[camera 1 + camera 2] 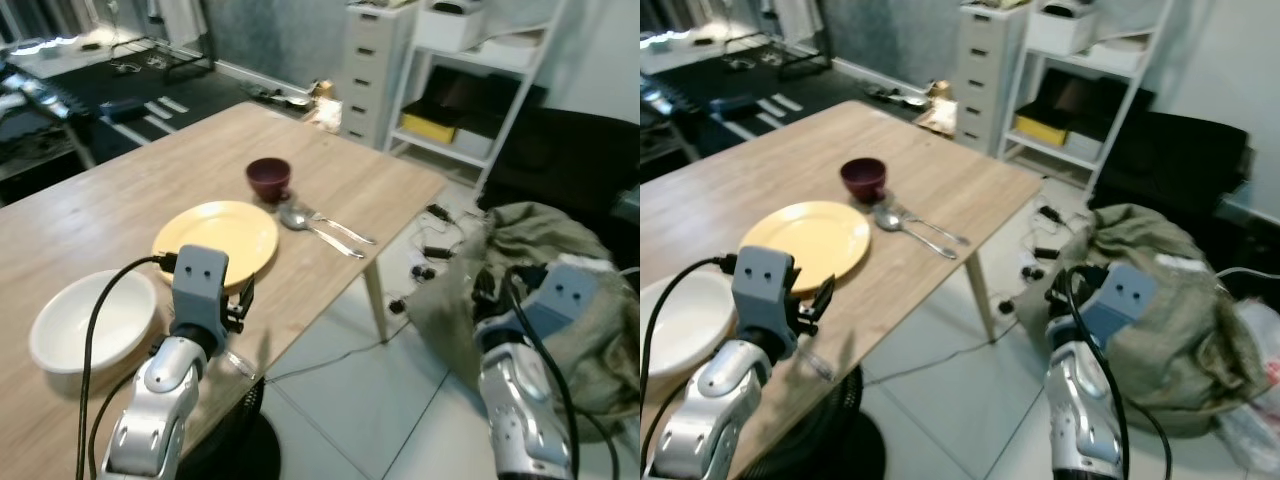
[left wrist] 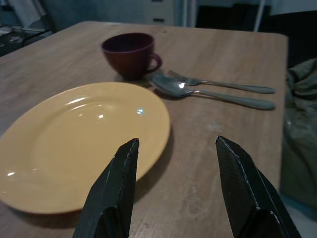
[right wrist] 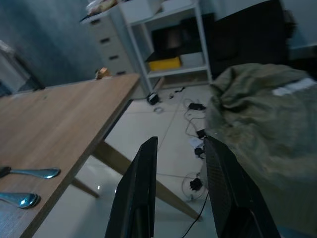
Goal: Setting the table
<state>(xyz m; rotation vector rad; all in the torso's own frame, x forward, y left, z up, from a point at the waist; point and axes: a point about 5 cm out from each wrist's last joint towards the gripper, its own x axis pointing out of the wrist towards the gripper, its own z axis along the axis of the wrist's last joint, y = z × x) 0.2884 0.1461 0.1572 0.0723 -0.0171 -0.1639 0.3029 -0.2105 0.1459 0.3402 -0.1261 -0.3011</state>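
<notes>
On the wooden table [image 1: 120, 200] lies a yellow plate [image 1: 215, 238]. Just beyond it stands a dark maroon cup [image 1: 268, 178], with a spoon [image 1: 300, 220] and a fork [image 1: 345, 232] side by side to its right. My left gripper [image 2: 176, 144] hovers low at the plate's near right edge, open and empty, its fingers [image 1: 241, 302] pointing toward the cup. A white bowl [image 1: 95, 330] sits to the left of that arm. My right gripper [image 3: 181, 141] is off the table's right side above the floor, open and holding nothing.
An olive cloth heap [image 1: 540, 250] lies on the tiled floor to the right, with cables [image 1: 430, 250] near the table leg [image 1: 375, 295]. A white drawer unit [image 1: 375, 60] and white shelf [image 1: 470, 70] stand behind. A black round base [image 1: 240, 445] sits under the table's near edge.
</notes>
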